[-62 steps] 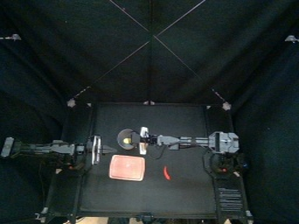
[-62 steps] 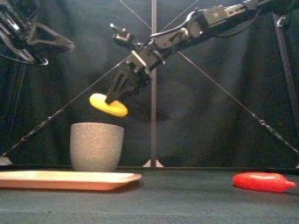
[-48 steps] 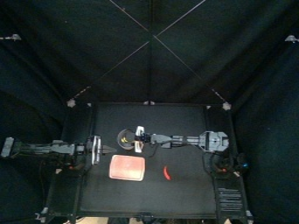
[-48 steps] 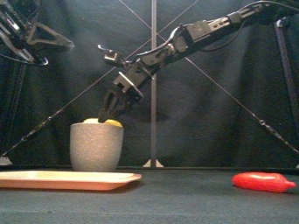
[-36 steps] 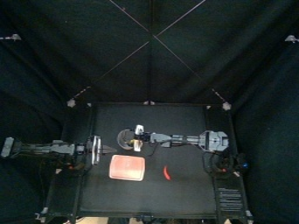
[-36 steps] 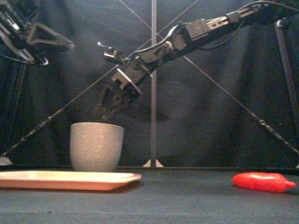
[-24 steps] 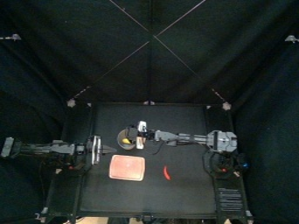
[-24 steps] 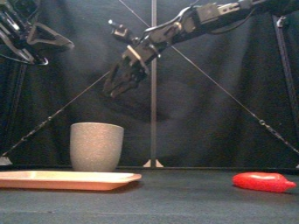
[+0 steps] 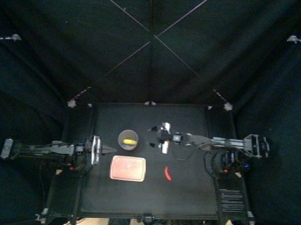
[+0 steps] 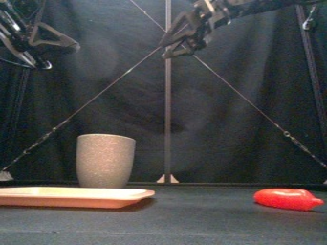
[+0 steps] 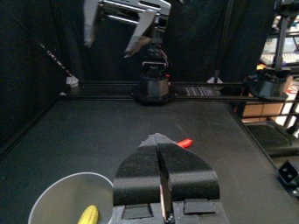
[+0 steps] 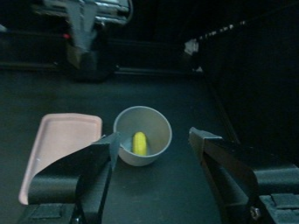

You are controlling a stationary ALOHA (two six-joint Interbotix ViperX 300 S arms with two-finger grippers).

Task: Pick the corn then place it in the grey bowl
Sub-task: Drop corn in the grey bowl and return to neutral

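The yellow corn (image 9: 127, 137) lies inside the tall grey speckled cup (image 9: 127, 138) at the table's left middle. It also shows in the cup (image 12: 142, 136) as a yellow piece, the corn (image 12: 140, 142), in the right wrist view. My right gripper (image 9: 165, 134) is open and holds nothing; it hangs high above the table and to the right of the cup (image 10: 106, 160), as the front view's right gripper (image 10: 179, 38) shows. My left gripper (image 11: 163, 179) is shut, resting at the left beside the cup (image 11: 68, 201).
A flat pink tray (image 9: 126, 169) lies in front of the cup, near the table's front. A red toy food (image 9: 167, 172) lies to the right of the tray, low and flat in the front view as the red toy (image 10: 289, 199).
My right gripper carried the corn over the cup, let it drop inside, then rose and drew back to the right. The left arm stayed still.
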